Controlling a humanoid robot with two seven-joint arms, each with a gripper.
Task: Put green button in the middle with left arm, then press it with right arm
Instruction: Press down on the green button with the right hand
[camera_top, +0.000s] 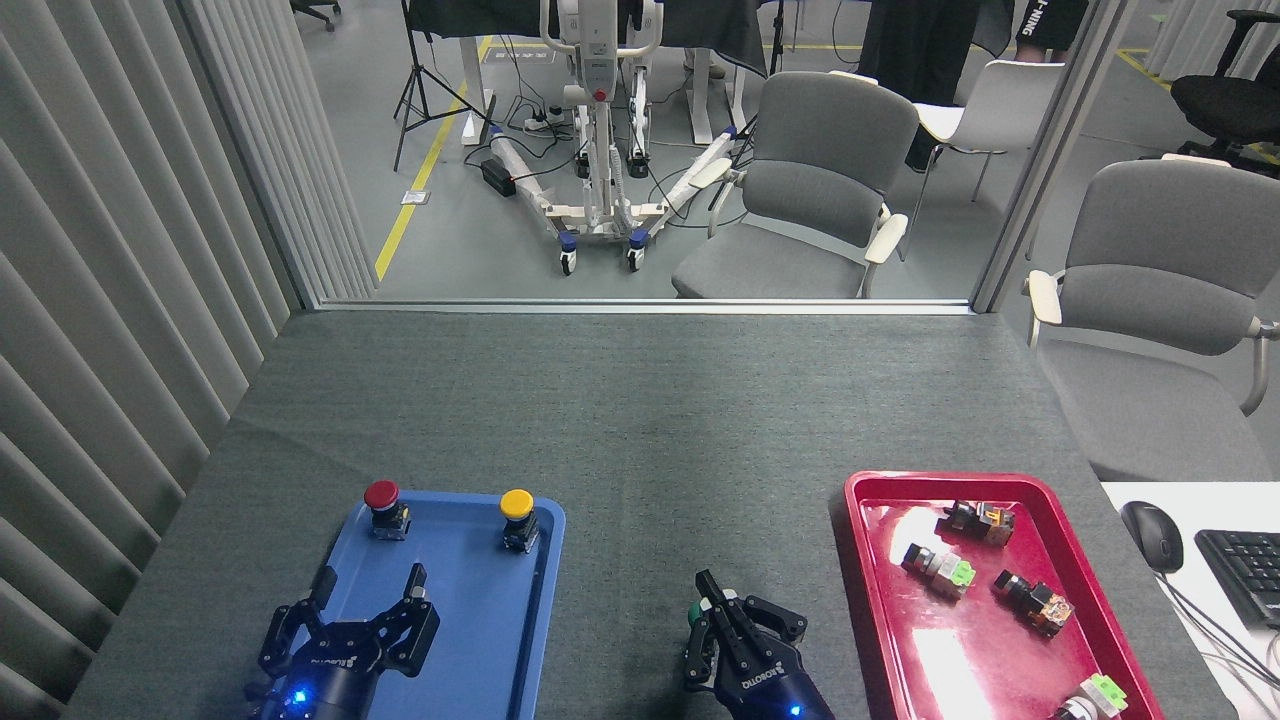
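Dark grey-green cloth covered the table (620, 420); grey chairs (810, 190) stood beyond. The right pincer (722, 615), fingers drawn together, covered the green button (694, 612); the left pincer (368, 600) gaped wide above the blue tray (480, 640).

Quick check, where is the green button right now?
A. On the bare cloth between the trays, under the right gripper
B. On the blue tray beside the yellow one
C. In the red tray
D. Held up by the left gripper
A: the green button peeks out under the right gripper on the cloth between the blue tray and the red tray.
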